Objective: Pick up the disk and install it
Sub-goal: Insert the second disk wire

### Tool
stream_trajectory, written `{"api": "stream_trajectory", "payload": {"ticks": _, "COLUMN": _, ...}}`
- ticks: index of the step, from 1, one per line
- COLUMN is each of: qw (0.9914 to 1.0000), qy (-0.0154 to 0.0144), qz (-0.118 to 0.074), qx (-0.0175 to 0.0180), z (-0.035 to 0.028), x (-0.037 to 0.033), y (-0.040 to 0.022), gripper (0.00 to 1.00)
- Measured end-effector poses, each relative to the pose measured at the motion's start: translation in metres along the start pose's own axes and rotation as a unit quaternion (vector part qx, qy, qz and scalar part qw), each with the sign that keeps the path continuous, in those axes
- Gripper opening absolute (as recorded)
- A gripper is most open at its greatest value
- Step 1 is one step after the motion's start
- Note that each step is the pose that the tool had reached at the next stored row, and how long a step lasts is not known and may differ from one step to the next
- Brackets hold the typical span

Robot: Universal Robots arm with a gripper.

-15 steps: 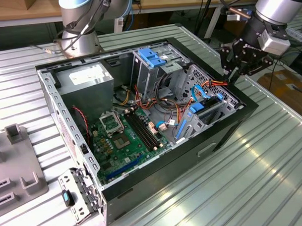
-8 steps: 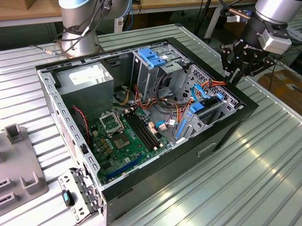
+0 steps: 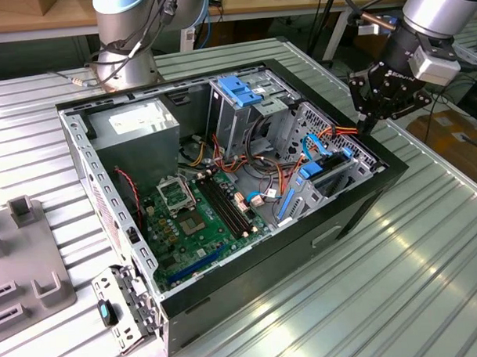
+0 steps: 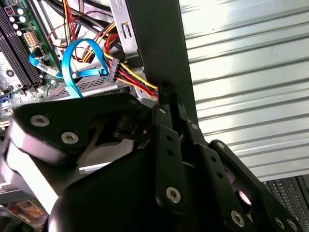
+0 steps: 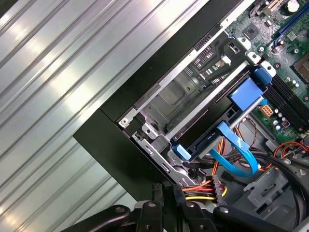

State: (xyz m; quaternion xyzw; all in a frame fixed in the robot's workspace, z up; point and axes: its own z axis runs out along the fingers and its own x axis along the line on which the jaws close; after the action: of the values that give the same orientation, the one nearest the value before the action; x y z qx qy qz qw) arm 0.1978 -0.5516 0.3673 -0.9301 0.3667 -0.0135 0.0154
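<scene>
The disk [image 3: 328,173] sits low in the drive bay at the open computer case's corner, on the exterior view's right. Its bright blue rail frame [image 5: 245,94] runs along the bay in the first wrist view. My gripper [image 3: 367,121] hangs just above the case's black rim [image 3: 379,154] beside that bay, part open. In both wrist views the fingertips [image 4: 166,96] stand right next to the red, yellow and black power cable plug [image 5: 205,187] behind the disk.
A blue data cable [image 5: 236,152] loops beside the bay. The case also holds a green motherboard [image 3: 200,211], a grey power-supply box [image 3: 139,127] and a bare blue bracket [image 3: 243,88]. A grey fixture [image 3: 30,272] lies on the ribbed metal table [image 3: 399,298].
</scene>
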Motion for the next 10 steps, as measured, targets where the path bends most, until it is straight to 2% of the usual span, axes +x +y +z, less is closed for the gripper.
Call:
{"api": "stream_trajectory", "payload": {"ticks": 1, "qw": 1.0, "qy": 0.0, "qz": 0.0, "qx": 0.0, "z": 0.0, "x": 0.0, "y": 0.0, "gripper": 0.16}}
{"api": "stream_trajectory", "payload": {"ticks": 10, "qw": 1.0, "qy": -0.0001, "qz": 0.0, "qx": 0.0001, "z": -0.0005, "x": -0.0001, "y": -0.0001, "gripper": 0.16}}
